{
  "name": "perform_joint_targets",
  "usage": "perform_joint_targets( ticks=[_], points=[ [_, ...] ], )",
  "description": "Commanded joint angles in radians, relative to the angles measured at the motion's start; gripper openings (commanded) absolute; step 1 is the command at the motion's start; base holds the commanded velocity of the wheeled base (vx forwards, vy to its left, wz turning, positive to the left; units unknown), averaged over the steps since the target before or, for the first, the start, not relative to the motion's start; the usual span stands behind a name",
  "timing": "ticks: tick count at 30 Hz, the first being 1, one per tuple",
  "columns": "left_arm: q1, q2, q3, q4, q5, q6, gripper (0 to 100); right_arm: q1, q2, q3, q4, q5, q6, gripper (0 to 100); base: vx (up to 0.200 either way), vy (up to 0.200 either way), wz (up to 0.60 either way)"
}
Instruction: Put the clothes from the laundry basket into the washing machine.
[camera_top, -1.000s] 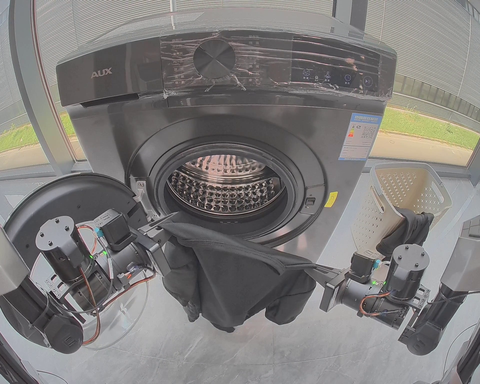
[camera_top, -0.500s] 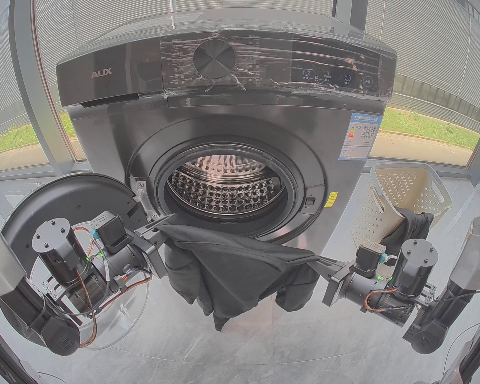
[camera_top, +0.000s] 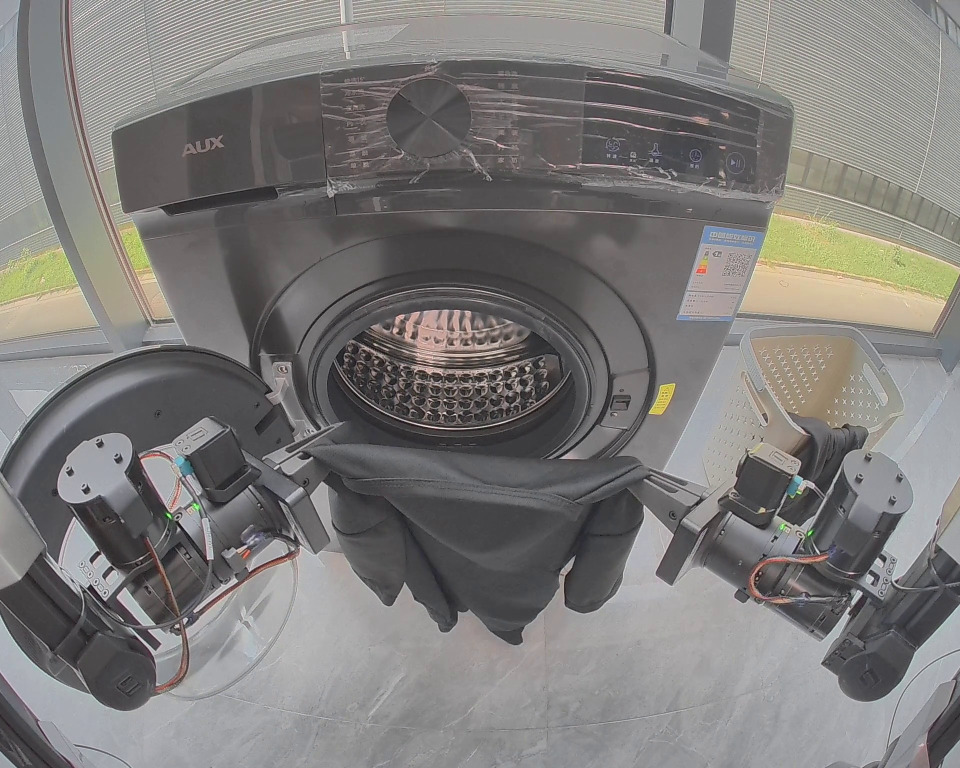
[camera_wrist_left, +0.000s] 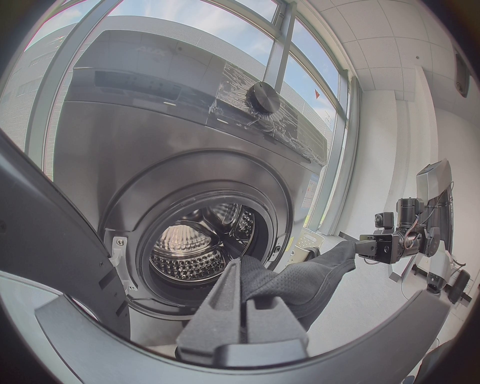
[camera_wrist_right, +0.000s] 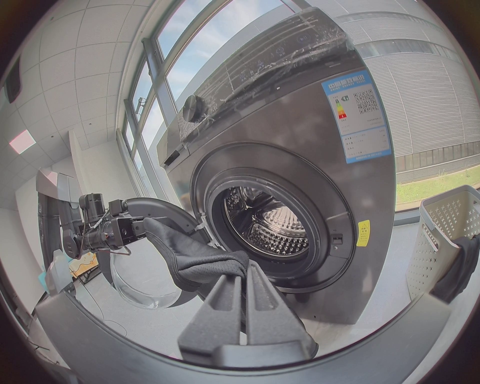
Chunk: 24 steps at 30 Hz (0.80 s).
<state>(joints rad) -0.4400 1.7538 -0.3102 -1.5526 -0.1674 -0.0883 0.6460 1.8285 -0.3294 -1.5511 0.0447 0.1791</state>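
Black cylindrical arms (camera_top: 100, 485), orange cables (camera_top: 178, 620)

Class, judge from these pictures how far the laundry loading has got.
Done: the door stands open; the drum looks empty. In hand: the left tool and right tool each grip an end of a dark garment, held before the opening, not yet inside. Left: push it in, then fetch the other dark cloth draped over the basket rim.

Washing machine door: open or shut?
Open. The door is swung out to the left and the steel drum shows through the port.
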Motion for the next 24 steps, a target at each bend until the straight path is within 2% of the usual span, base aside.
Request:
perform_joint_targets(
  ticks=[1, 4, 24],
  points=[
    [0.001, -0.019, -0.004, -0.006, -0.001, -0.004, 0, 0.003, -0.026, -0.011, 0.0, 0.0, 0.0, 0, 0.0, 0.0, 0.0],
    [0.0, -0.047, -0.003, -0.006, -0.001, -0.013, 0, 0.003, -0.029, -0.01, 0.0, -0.002, 0.002, 0, 0.0, 0.0, 0.0],
    [-0.005, -0.042, 0.01, -0.006, -0.003, -0.011, 0, 0.004, -0.026, -0.005, 0.0, -0.002, 0.002, 0, 0.0, 0.0, 0.0]
  ],
)
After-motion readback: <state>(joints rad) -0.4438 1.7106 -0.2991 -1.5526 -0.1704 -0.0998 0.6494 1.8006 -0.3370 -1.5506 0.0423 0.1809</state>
